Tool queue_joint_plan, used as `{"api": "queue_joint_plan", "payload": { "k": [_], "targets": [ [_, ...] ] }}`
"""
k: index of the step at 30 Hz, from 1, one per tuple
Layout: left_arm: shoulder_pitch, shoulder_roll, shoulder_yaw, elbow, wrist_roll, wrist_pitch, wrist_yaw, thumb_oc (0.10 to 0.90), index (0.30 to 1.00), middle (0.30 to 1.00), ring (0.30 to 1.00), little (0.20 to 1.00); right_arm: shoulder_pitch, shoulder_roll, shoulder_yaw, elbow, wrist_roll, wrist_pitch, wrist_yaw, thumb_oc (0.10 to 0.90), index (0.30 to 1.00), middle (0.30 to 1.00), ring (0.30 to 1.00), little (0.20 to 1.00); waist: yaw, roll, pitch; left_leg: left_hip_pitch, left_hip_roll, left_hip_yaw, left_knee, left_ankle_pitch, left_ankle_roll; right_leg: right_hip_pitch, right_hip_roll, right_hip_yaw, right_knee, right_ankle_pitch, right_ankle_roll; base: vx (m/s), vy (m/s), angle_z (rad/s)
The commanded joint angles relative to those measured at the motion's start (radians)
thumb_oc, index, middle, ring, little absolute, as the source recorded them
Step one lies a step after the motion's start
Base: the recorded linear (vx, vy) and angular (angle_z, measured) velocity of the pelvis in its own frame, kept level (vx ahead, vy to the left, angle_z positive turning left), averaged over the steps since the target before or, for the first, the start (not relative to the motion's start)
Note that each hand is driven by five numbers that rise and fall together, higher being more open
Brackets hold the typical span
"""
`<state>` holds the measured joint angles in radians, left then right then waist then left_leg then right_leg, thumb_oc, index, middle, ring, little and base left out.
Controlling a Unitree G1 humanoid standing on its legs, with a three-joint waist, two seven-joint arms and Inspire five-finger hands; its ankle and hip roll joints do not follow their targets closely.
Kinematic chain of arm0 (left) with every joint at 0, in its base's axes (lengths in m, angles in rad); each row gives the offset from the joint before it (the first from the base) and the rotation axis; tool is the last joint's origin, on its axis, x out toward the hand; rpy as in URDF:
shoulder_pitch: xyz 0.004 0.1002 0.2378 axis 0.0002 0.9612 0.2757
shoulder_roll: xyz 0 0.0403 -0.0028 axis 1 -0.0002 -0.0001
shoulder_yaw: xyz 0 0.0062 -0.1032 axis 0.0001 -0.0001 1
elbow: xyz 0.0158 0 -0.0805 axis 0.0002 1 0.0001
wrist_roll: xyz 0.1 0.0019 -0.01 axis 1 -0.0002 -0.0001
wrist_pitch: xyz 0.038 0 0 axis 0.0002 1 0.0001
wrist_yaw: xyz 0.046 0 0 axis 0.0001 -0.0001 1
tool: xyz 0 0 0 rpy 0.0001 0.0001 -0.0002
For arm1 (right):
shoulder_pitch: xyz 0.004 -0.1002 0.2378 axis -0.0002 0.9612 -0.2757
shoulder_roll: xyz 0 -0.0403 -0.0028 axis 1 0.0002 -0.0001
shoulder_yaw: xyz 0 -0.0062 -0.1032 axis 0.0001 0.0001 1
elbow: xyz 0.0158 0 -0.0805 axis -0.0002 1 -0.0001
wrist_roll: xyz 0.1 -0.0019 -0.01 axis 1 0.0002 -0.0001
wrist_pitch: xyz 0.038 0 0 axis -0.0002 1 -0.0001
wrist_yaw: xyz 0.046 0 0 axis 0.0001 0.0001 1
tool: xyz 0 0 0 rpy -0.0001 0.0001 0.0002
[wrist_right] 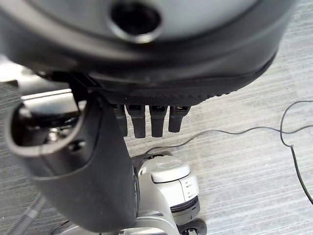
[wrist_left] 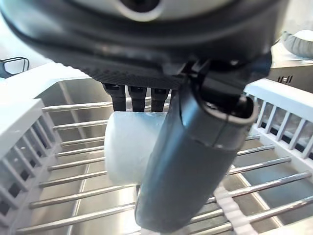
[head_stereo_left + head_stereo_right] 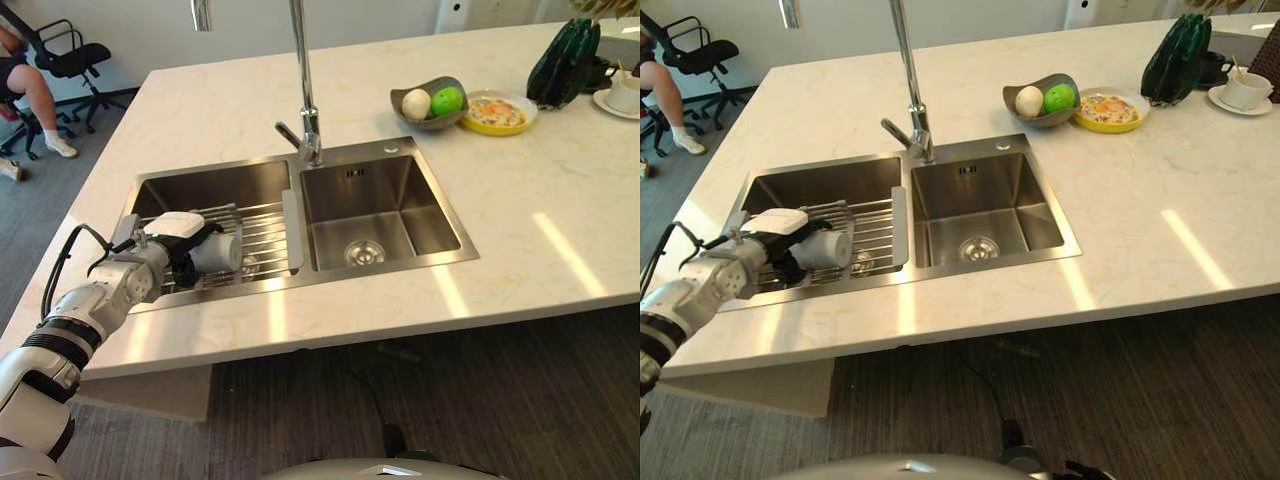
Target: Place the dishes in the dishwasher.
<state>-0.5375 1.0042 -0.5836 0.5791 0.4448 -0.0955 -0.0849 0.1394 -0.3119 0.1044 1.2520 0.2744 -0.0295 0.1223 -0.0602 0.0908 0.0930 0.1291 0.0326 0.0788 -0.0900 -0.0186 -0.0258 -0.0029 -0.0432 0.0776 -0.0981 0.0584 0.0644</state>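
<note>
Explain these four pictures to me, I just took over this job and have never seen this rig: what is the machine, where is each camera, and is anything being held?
This is a humanoid robot standing at a kitchen counter. The two wide pictures come from a stereo camera on its head, looking down. The other two come from cameras on its wrists, looking along each hand.

The left hand reaches into the left basin of the double sink, over a wire rack. Its fingers and thumb are curled round a white cup lying on the rack.

The right hand hangs over the floor, fingers straight, holding nothing.

On the counter's far side are a grey bowl of fruit, a yellow plate, a dark green object and a cup on a saucer.
</note>
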Motion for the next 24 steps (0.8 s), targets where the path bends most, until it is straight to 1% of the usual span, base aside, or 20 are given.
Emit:
{"api": "queue_joint_plan", "payload": {
  "k": [1, 5, 11, 12, 15, 22, 24],
  "targets": [
    [-0.238, 0.057, 0.065, 0.039, 0.010, 0.023, 0.053, 0.800, 0.900, 0.900, 0.900, 0.900, 0.022, 0.012, 0.051, 0.000, -0.030, 0.000, 0.025, 0.800, 0.900, 0.900, 0.900, 0.900, 0.001, -0.044, -0.018, 0.004, -0.075, -0.032, 0.003, -0.020, 0.041, 0.071, -0.017, -0.018, 0.011, 0.045, 0.050, 0.00, 0.000, 0.00],
    [-0.232, 0.050, 0.070, 0.034, -0.010, 0.023, 0.045, 0.800, 0.900, 0.900, 0.900, 0.900, 0.019, 0.017, 0.052, 0.003, -0.026, 0.002, 0.023, 0.800, 0.900, 0.900, 0.900, 0.900, 0.004, -0.044, -0.018, 0.006, -0.076, -0.036, 0.003, -0.022, 0.041, 0.075, -0.018, -0.024, 0.011, 0.041, 0.050, 0.00, 0.000, 0.00],
    [-0.234, 0.031, 0.051, 0.051, -0.026, 0.016, 0.035, 0.800, 0.900, 0.900, 0.900, 0.900, 0.010, 0.018, 0.057, 0.015, -0.027, 0.002, 0.024, 0.800, 0.900, 0.900, 0.900, 0.900, 0.003, -0.045, -0.019, 0.011, -0.077, -0.040, 0.003, -0.024, 0.041, 0.081, -0.017, -0.029, 0.011, 0.036, 0.050, 0.00, 0.000, 0.00],
    [-0.218, 0.013, 0.060, 0.041, -0.041, 0.019, 0.031, 0.800, 0.900, 0.900, 0.900, 0.900, 0.003, 0.023, 0.055, 0.019, -0.023, 0.003, 0.020, 0.800, 0.900, 0.900, 0.900, 0.900, 0.005, -0.046, -0.018, 0.012, -0.076, -0.043, 0.003, -0.025, 0.042, 0.082, -0.017, -0.031, 0.011, 0.035, 0.049, 0.00, 0.000, 0.00],
    [-0.203, 0.005, 0.069, 0.026, -0.046, 0.020, 0.028, 0.800, 0.900, 0.900, 0.900, 0.900, 0.004, 0.025, 0.054, 0.020, -0.022, 0.002, 0.019, 0.800, 0.900, 0.900, 0.900, 0.900, 0.005, -0.046, -0.016, 0.013, -0.076, -0.043, 0.003, -0.026, 0.042, 0.082, -0.016, -0.031, 0.011, 0.034, 0.049, 0.00, 0.000, 0.00],
    [-0.191, -0.017, 0.070, 0.033, -0.019, 0.028, 0.029, 0.800, 0.900, 0.900, 0.900, 0.900, 0.003, 0.022, 0.049, 0.023, -0.021, 0.002, 0.017, 0.800, 0.900, 0.900, 0.900, 0.900, 0.004, -0.049, -0.009, 0.011, -0.075, -0.039, 0.003, -0.027, 0.043, 0.080, -0.016, -0.028, 0.011, 0.035, 0.049, 0.00, 0.000, 0.00],
    [-0.199, -0.027, 0.064, 0.050, -0.002, 0.041, 0.025, 0.800, 0.900, 0.900, 0.900, 0.900, 0.001, 0.021, 0.047, 0.021, -0.021, 0.004, 0.014, 0.800, 0.900, 0.900, 0.900, 0.900, 0.004, -0.050, -0.003, 0.008, -0.075, -0.038, 0.003, -0.026, 0.044, 0.075, -0.016, -0.026, 0.011, 0.039, 0.050, 0.00, 0.000, 0.00]
  ]
}}
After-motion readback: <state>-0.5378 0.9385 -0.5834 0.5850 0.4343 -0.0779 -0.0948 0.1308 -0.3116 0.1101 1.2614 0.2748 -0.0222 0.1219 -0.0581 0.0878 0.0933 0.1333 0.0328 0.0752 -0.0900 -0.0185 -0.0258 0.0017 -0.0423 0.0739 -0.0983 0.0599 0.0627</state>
